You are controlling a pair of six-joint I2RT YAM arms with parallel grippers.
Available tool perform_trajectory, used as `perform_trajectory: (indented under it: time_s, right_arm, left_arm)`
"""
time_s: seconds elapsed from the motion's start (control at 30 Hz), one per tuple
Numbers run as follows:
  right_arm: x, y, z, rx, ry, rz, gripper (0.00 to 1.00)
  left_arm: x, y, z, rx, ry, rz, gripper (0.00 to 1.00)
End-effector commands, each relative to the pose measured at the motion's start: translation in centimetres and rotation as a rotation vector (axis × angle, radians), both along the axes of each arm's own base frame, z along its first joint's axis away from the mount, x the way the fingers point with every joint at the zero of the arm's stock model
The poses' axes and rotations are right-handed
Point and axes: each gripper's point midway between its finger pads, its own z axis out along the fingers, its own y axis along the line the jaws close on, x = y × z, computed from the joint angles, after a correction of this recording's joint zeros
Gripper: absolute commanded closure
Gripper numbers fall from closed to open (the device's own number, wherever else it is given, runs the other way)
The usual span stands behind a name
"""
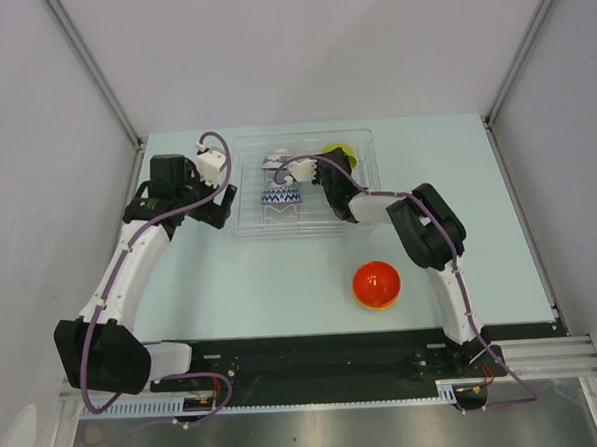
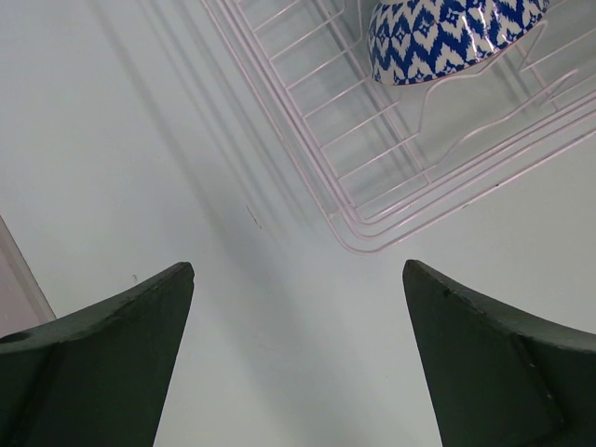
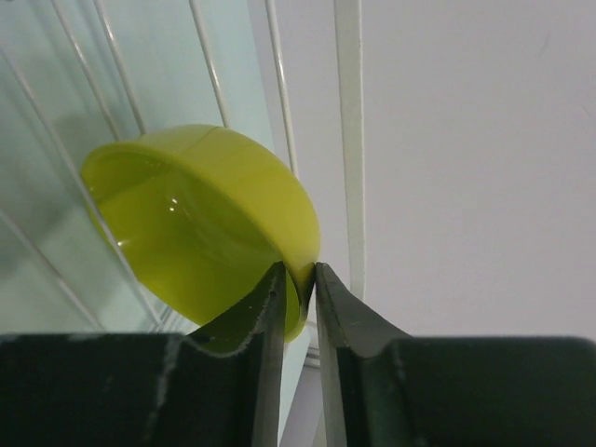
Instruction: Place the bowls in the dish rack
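The clear dish rack [image 1: 254,226] stands at the table's back middle. Two white bowls with blue patterns stand in it, one at the back [image 1: 277,162] and one nearer [image 1: 280,195]; one of them also shows in the left wrist view [image 2: 447,37]. My right gripper [image 1: 338,171] reaches into the rack's right part and is shut on the rim of the yellow-green bowl [image 1: 341,151], seen tilted over the prongs in the right wrist view [image 3: 205,214] between my fingertips [image 3: 298,272]. An orange-red bowl [image 1: 376,284] lies on the table in front of the rack. My left gripper [image 1: 215,206] is open and empty beside the rack's left wall.
The left wrist view shows the rack's near left corner [image 2: 372,237] and bare table between my open gripper [image 2: 298,279]. Grey walls enclose the table on the left, back and right. A black rail [image 1: 316,358] runs along the near edge.
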Motion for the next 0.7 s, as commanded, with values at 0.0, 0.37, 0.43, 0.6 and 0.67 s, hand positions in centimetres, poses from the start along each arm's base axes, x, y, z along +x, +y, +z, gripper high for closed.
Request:
perform_trajectory:
  time_s: [0.0, 0.37, 0.43, 0.6, 0.67]
  right_arm:
    - [-0.7, 0.1, -0.3, 0.032, 0.113, 0.003, 0.75]
    - [-1.6, 0.4, -1.6, 0.04, 0.262, 0.014, 0.67]
    - [-1.9, 0.5, -1.8, 0.048, 0.296, 0.016, 0.66]
    - [-2.6, 0.5, -2.1, 0.042, 0.366, 0.025, 0.64]
    - [-2.9, 0.4, -2.3, 0.043, 0.401, 0.018, 0.63]
  left_arm:
    - [0.2, 0.1, 1.5, -0.005, -0.06, -0.015, 0.0]
    - [0.3, 0.1, 1.8, -0.002, -0.069, -0.012, 0.0]
    - [0.4, 0.1, 1.9, -0.002, -0.072, -0.012, 0.0]
    - [0.5, 0.1, 2.2, -0.003, -0.076, -0.012, 0.01]
    - [0.5, 0.1, 2.3, -0.002, -0.078, -0.011, 0.0]
